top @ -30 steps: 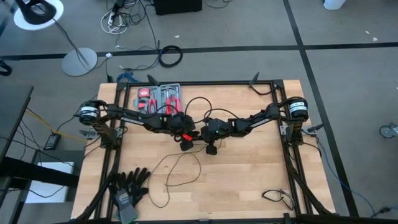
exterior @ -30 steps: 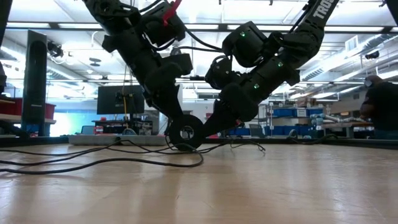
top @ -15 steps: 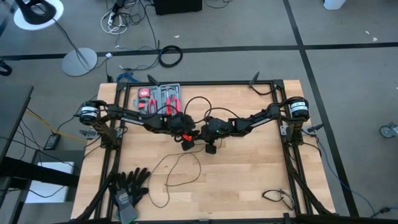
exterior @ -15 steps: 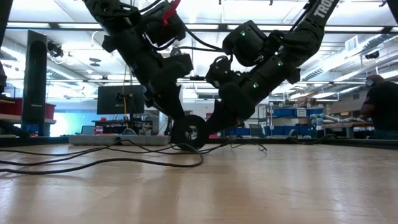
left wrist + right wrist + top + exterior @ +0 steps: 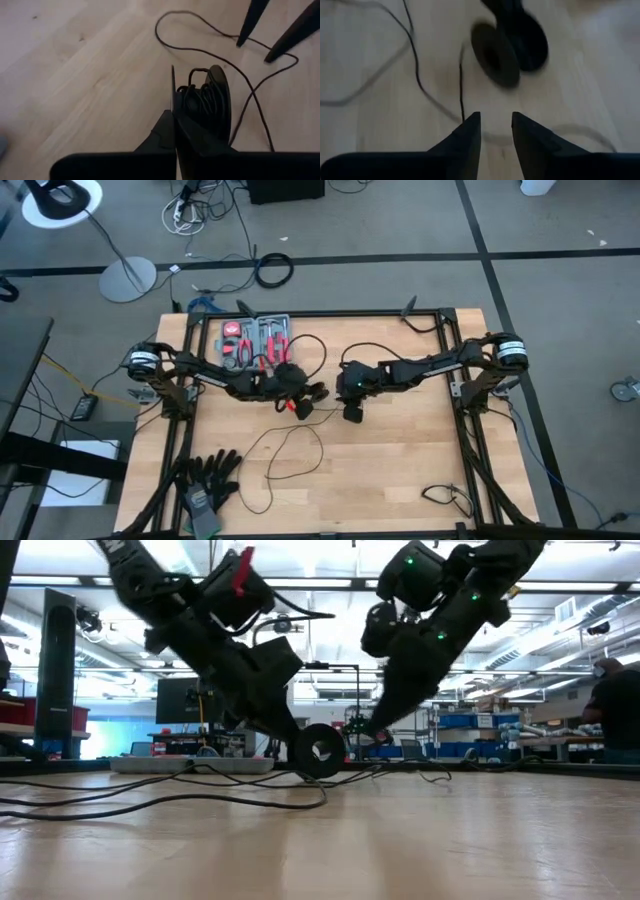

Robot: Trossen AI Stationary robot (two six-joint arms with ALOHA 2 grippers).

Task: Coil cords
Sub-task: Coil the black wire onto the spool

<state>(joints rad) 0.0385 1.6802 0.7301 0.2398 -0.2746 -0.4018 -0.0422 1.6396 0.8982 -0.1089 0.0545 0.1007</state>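
Since a second ago our right gripper (image 5: 495, 127) has let go and backed toward three o'clock, fingers apart; our left gripper (image 5: 175, 125) stays clamped on the disc (image 5: 212, 107). We probably should keep the wire (image 5: 290, 442) taut while winding.

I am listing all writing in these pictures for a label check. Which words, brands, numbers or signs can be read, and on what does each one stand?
No text can be read in full in these pictures.
White letters on the left arm at the top edge of the low view: cut off by the frame, not readable.
Red tool set on the table, high view: any print too small to read.
Wrist views: no writing shows.
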